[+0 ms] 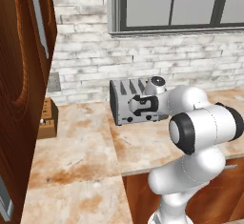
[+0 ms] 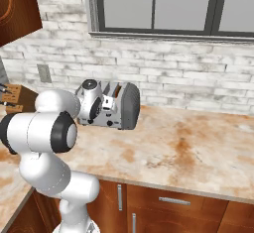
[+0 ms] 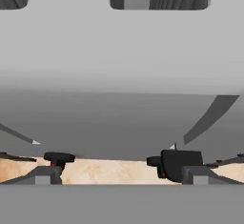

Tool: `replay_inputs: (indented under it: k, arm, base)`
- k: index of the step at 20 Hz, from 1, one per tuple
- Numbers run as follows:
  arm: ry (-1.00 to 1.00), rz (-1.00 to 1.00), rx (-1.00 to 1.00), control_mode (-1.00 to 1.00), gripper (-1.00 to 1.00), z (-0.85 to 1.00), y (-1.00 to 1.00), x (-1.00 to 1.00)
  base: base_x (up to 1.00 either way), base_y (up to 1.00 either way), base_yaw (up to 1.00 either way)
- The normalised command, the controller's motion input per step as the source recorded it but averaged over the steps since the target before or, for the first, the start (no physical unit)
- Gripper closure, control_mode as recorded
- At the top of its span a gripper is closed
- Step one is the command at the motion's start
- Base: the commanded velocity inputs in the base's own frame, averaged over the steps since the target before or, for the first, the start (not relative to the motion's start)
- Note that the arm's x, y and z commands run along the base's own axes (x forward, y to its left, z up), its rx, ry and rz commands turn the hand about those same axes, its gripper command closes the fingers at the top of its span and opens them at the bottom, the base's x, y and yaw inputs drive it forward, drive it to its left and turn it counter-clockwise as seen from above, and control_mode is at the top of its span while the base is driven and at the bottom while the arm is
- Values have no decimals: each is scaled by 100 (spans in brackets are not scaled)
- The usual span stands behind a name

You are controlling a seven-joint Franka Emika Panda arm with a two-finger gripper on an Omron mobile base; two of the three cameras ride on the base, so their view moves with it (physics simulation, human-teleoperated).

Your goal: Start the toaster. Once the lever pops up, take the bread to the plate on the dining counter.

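Hand view: the pincer (image 3: pixel 118 168) sits hard against the grey front of the toaster (image 3: pixel 124 75), its two dark tips standing wide apart near the view's bottom, with nothing between them.
Pincer state: apart, empty.
Left base view: the pincer (image 1: pixel 141 107) is right at the toaster's (image 1: pixel 125 103) front face, about level with the slider tracks and knobs.
Key relation: the toaster lies straight ahead of the pincer, touching or nearly so; the slider tracks run up and down, so starting it probably calls for a downward push on a lever.
Toaster place: on the marbled countertop (image 2: pixel 188 152) below the window (image 2: pixel 163 4), near the brick wall.
Side item: a wooden block (image 1: pixel 47 119) stands well apart from the toaster.
Hidden: the hand covers much of the toaster's front in both base views; which lever is nearest cannot be told.
Bread: not made out in the slots.
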Motion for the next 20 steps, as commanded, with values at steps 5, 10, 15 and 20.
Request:
replay_inputs:
  k: [5,10,15,20]
  arm:
    - [0,0,0,-100,-100,-2,0,0]
    - [-2,0,0,-100,-100,1,0,-6]
    - [-13,0,0,-100,-100,20,-4,-16]
    - [-14,0,0,-100,-100,20,0,-4]
  base:
    - [0,0,0]
    - [0,0,0]
    - [0,0,0]
    - [0,0,0]
